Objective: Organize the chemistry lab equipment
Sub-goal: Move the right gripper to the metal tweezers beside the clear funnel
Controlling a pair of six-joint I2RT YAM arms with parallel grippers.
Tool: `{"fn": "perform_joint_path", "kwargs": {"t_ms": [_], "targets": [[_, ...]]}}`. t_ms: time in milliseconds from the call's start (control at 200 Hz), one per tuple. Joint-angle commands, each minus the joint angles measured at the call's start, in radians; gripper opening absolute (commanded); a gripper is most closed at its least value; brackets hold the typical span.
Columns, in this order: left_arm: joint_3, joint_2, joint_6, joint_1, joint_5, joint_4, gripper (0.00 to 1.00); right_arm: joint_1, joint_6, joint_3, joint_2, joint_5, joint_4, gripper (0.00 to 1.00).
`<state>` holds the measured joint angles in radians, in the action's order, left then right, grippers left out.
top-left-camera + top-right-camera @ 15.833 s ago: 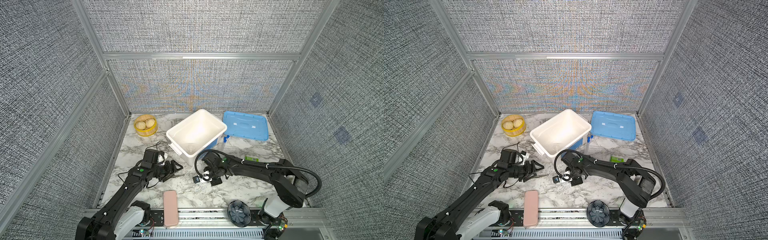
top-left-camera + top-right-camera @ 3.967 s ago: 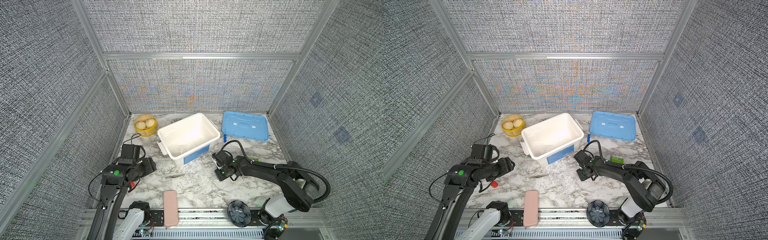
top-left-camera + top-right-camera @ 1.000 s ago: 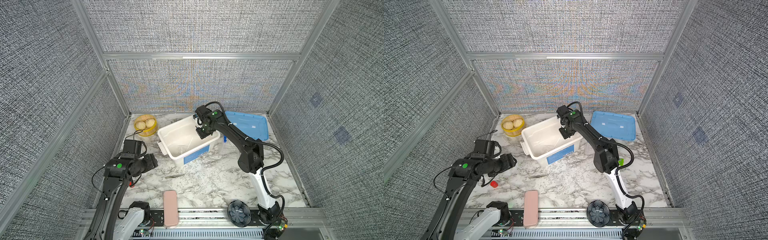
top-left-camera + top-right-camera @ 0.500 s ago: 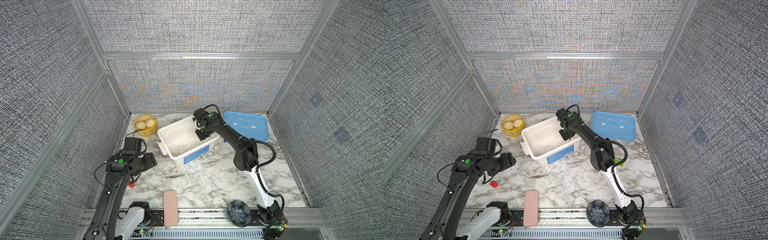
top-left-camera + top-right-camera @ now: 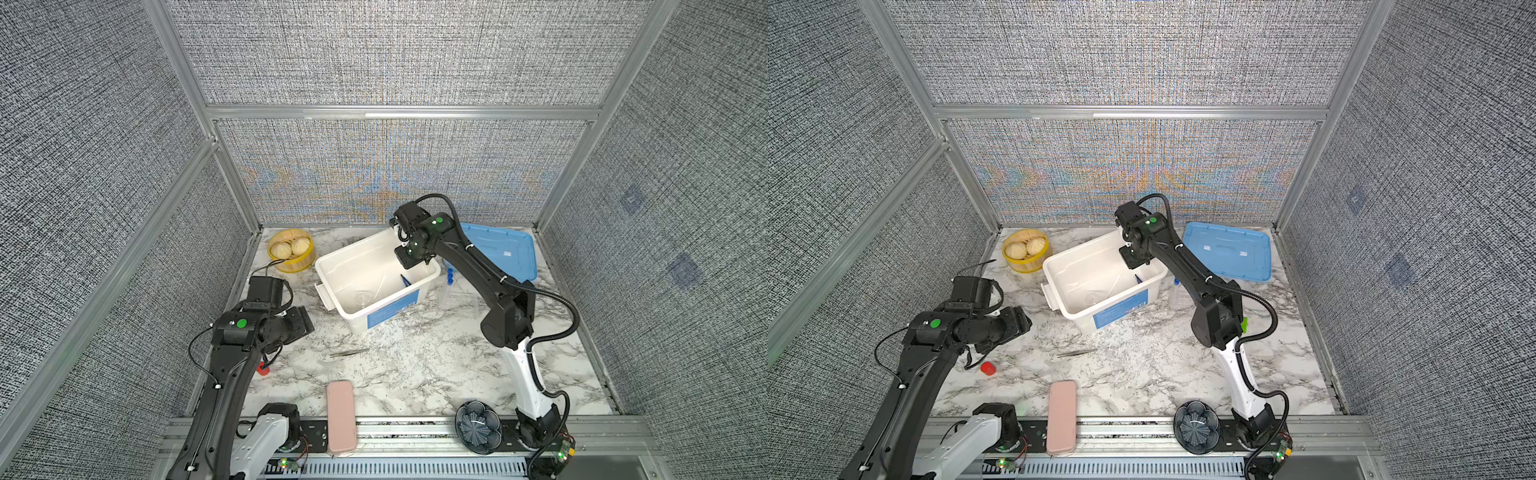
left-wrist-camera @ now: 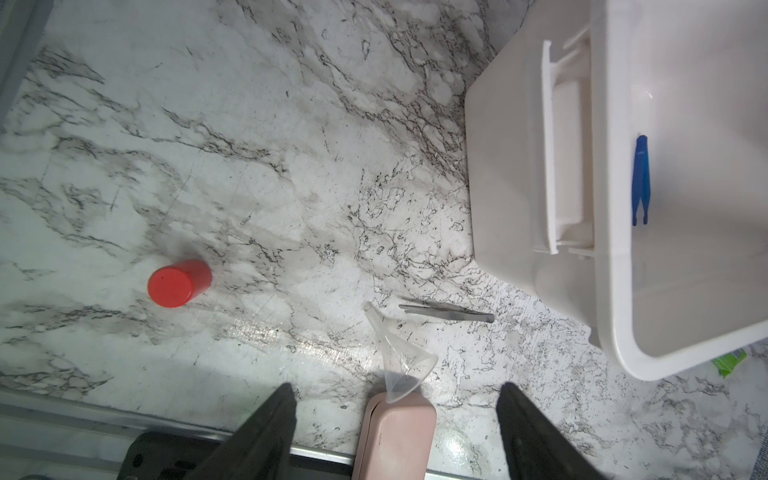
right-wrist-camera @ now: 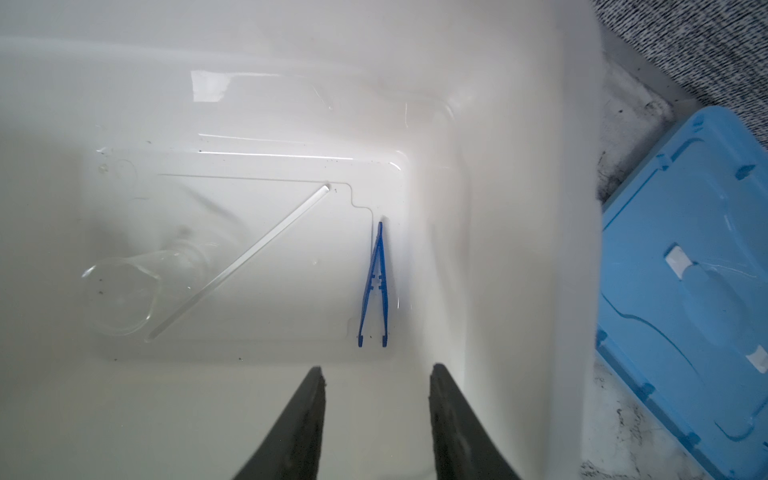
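Observation:
My right gripper [image 7: 376, 369] hangs open and empty over the right end of the white bin [image 5: 353, 246], seen in both top views [image 5: 1133, 257]. Under it, blue tweezers [image 7: 376, 286] lie on the bin floor by the wall. A thin white rod [image 7: 249, 257] and a small clear glass vessel [image 7: 124, 299] lie there too. Grey metal tweezers [image 6: 446, 312] rest on the marble in front of the bin [image 5: 349, 353]. A clear rack with blue-capped tubes [image 5: 449, 286] stands right of the bin. My left gripper [image 6: 395, 385] is open and empty, raised left of the bin [image 5: 301, 326].
A clear funnel [image 6: 399, 357] lies against the end of the long pink case [image 5: 340, 415] at the front edge. A red cap [image 5: 988, 368] sits under my left arm. The blue lid [image 5: 498, 253] lies at the back right, the yellow steamer basket [image 5: 290, 249] at the back left.
My right gripper has opened over the bin, and the blue tweezers now lie loose on the bin floor. The left arm has moved up and to the left.

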<state>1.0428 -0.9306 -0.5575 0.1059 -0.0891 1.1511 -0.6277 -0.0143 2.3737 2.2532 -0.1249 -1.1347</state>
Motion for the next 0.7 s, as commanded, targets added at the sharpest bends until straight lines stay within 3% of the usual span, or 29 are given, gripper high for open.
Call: {"fn": "perform_joint_path", "kwargs": {"t_ms": [0,260,515,695], "targets": [[-0.009,0.013,-0.005,-0.001,0.005,-0.001,0.78,-0.01,-0.007,-0.003,-0.051,0.024,0.002,0.41],[-0.027,0.026,-0.021,-0.001,-0.035,-0.036,0.78,-0.044,-0.006,-0.153,-0.346,0.036,0.042,0.42],[-0.024,0.044,-0.074,-0.004,-0.008,-0.07,0.78,-0.062,0.018,-0.758,-0.882,-0.004,0.442,0.44],[0.013,-0.015,-0.071,-0.015,-0.005,-0.058,0.78,-0.062,0.13,-1.112,-1.23,-0.013,0.594,0.5]]}}
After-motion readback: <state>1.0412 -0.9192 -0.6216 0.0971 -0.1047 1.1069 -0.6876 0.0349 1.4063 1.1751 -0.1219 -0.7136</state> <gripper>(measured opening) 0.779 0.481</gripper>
